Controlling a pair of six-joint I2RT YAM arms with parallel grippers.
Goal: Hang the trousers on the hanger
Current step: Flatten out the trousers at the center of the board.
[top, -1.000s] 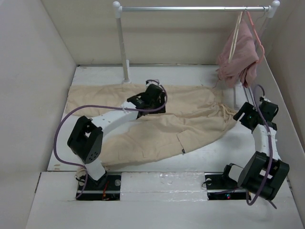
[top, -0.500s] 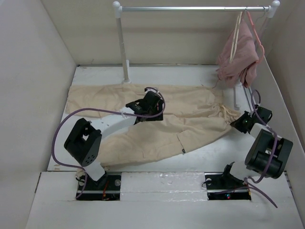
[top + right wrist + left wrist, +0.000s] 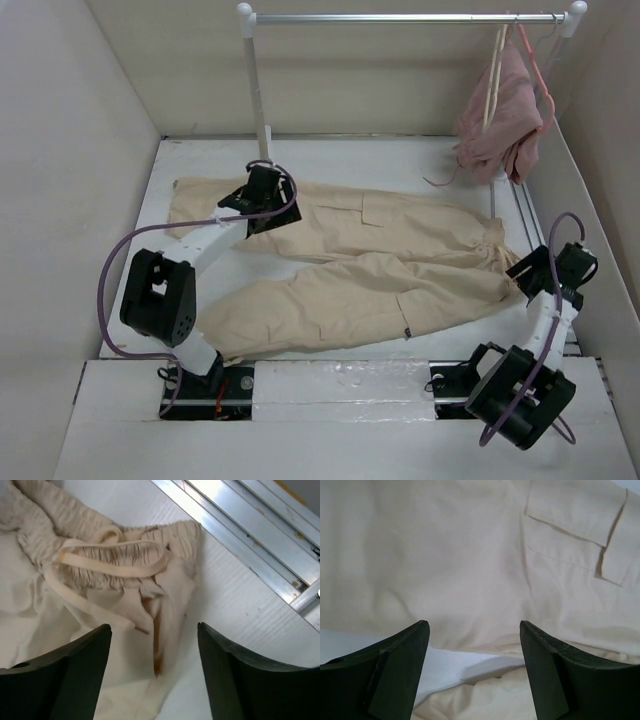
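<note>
White surface [image 3: 350, 155], boxed by pale walls [image 3: 80, 150], with a rack [image 3: 400, 17] at the back. Spread flat in front of the rack, trousers [image 3: 380, 250]: long axis parallel to the rack's bar, waistband [image 3: 130, 550] toward the bar's right end, cuffs toward and past its post. Hung from that right end, hanger [image 3: 492, 75] against a pink garment [image 3: 505, 120]. Parted wide and empty, left jaws just above the leg [image 3: 445, 555] nearer the rack. Likewise parted, gripping nothing, right jaws over the waistband, well forward of the rack.
</note>
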